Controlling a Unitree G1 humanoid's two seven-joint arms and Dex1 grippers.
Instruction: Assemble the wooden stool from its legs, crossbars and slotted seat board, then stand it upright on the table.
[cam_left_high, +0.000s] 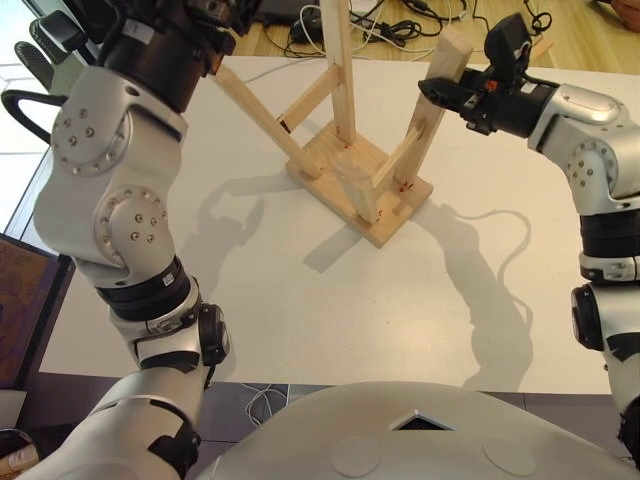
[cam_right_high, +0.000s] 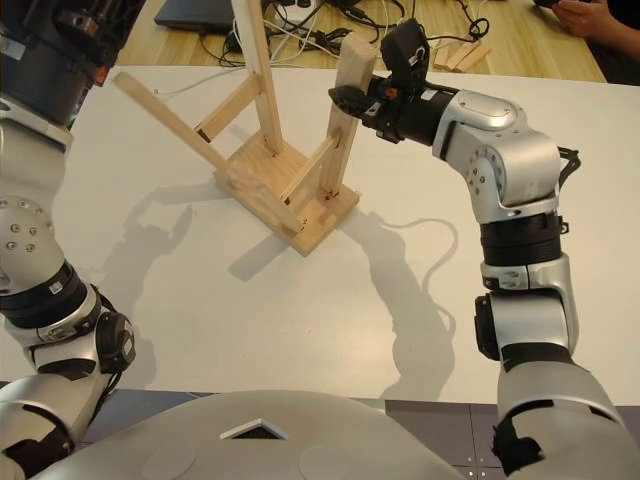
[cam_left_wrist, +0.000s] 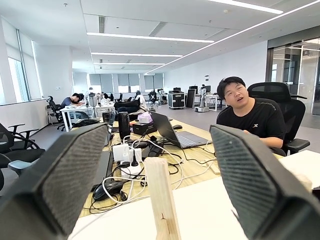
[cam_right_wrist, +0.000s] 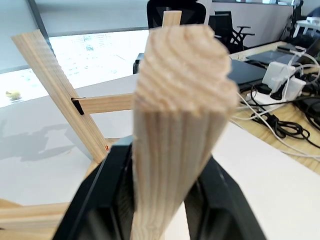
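Note:
The wooden stool stands upside down on the white table (cam_left_high: 300, 310), its seat board (cam_left_high: 395, 218) flat on the top and its legs pointing up. A crossbar (cam_left_high: 310, 100) joins the slanting left leg (cam_left_high: 260, 115) to the tall back leg (cam_left_high: 340, 70). My right gripper (cam_left_high: 445, 95) is shut on the right leg (cam_right_wrist: 175, 125) just below its upper end. Over the slanting left leg's upper end, my left gripper (cam_left_wrist: 157, 137) is open. No leg rises between the fingers (cam_left_wrist: 75, 180).
Beyond the table's far edge lies a wooden desk with cables (cam_left_high: 400, 25) and a laptop (cam_right_high: 200, 12). A few loose wooden pieces (cam_right_high: 460, 55) lie there too. The near half of the table is bare.

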